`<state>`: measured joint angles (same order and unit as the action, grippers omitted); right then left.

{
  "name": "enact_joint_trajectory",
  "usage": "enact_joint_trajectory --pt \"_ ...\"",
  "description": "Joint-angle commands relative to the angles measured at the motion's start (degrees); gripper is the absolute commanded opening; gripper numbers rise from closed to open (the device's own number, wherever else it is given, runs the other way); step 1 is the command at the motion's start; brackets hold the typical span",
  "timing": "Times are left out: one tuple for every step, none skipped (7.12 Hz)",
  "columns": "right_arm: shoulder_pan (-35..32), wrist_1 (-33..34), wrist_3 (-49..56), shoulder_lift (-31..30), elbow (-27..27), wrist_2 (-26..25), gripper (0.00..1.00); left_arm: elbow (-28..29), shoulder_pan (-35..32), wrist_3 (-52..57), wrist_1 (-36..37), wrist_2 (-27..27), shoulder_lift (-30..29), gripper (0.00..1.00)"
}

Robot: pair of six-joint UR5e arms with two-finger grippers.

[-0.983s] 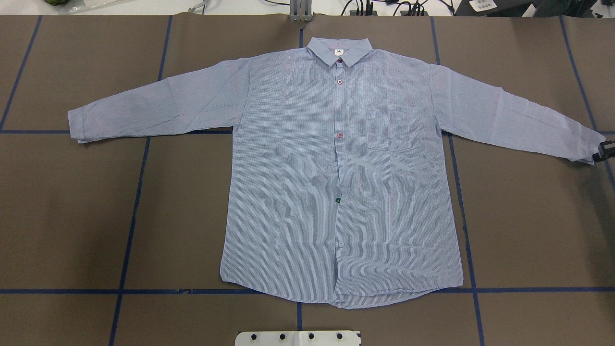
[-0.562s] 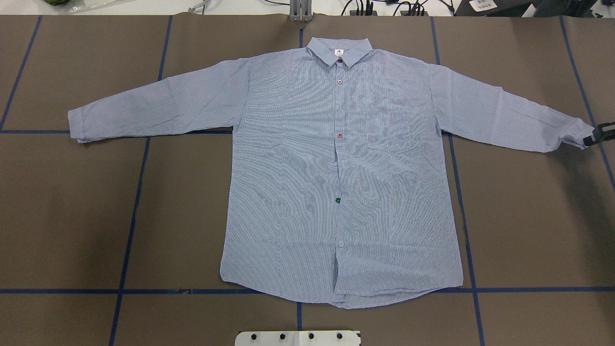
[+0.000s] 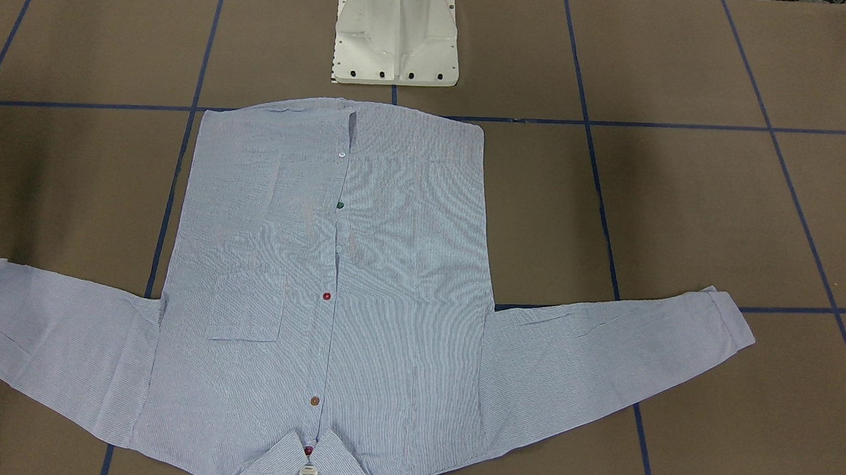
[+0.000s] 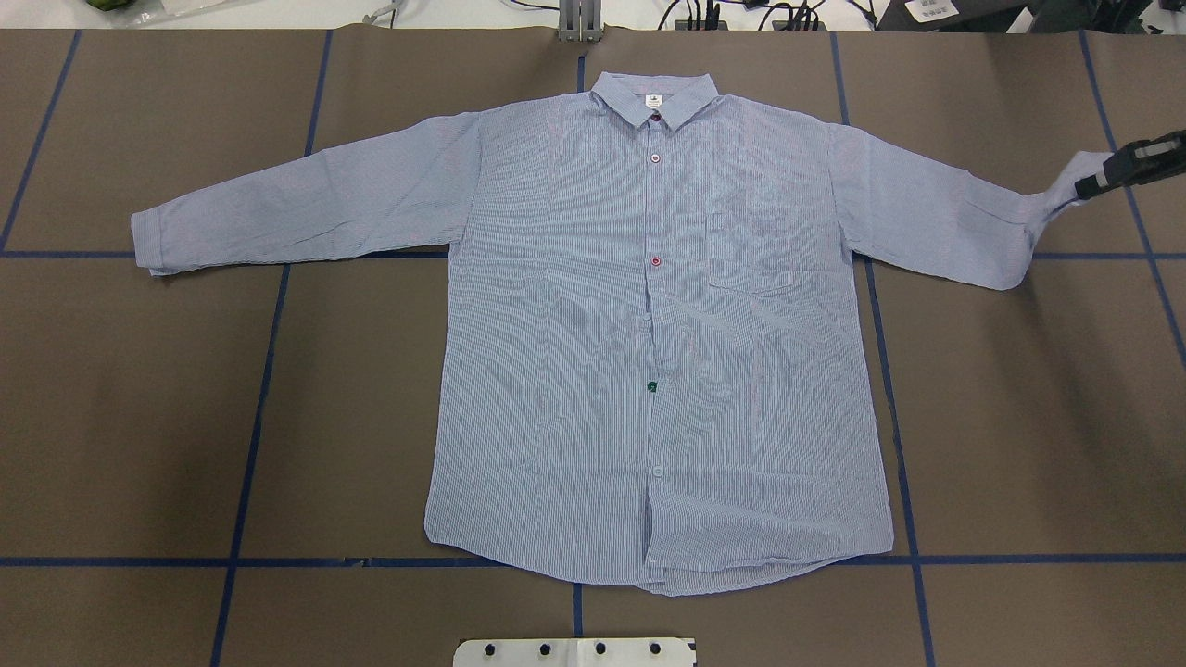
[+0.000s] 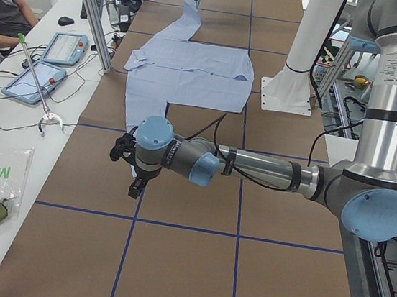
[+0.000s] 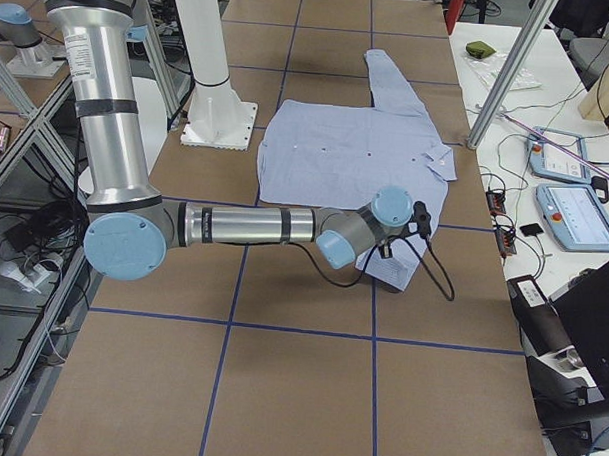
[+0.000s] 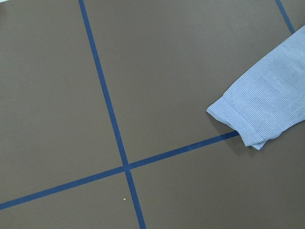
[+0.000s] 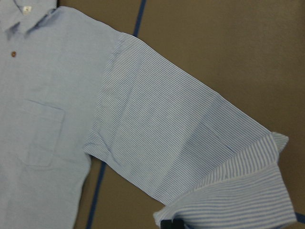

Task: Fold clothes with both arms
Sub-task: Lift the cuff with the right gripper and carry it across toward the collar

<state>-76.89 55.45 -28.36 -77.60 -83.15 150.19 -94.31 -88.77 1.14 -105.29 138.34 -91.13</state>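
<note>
Spanning most of the desk [image 4: 139, 417], the shirt [image 4: 574, 324] lies face up and buttoned, collar at the far edge from the robot, hem toward the base. Body flat; no fold in it yet.

Left sleeve [image 4: 296, 204]: stretched out flat, untouched.
Right sleeve [image 4: 936, 218]: flat along most of its length, outer end raised and doubling back toward the body.

Right arm [image 6: 245, 226]: reached out low over the desk to the sleeve end.
Left arm [image 5: 253, 171]: high over bare desk, near the left cuff [image 7: 243, 119] but apart from it.

Right claw [image 4: 1086, 188]: clenched on the right cuff [image 4: 1061, 190], holding it off the desk.
Left claw [image 5: 133, 180]: seen from the side view only, so you cannot tell whether it is released or clenched. It holds nothing.

Progress, as a judgement: very early. You are on the first sleeve fold, only just begun. Left to do: lay the right sleeve across the body, the same for the left, then fold the body itself.
</note>
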Motion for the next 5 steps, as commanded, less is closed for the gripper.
enact_joint_trajectory --pt "4.34 0.45 -12.01 10.58 0.26 1.95 0.00 0.01 0.00 0.00 0.00 0.00 0.07 0.99" --pt "8.29 0.62 -16.07 14.97 0.96 1.25 0.00 0.10 0.00 0.09 -0.09 0.00 -0.01 0.99" --pt "10.68 2.54 -17.15 21.02 3.84 -0.23 0.00 0.36 0.00 0.09 -0.09 0.00 -0.10 0.99" --pt "12.79 6.65 -17.34 25.87 5.26 -2.60 0.00 0.62 0.00 0.26 -0.09 0.09 -0.02 0.99" --pt "14.99 7.82 -17.34 29.14 6.67 -5.66 0.00 0.80 0.00 0.44 -0.09 0.00 -0.01 0.99"
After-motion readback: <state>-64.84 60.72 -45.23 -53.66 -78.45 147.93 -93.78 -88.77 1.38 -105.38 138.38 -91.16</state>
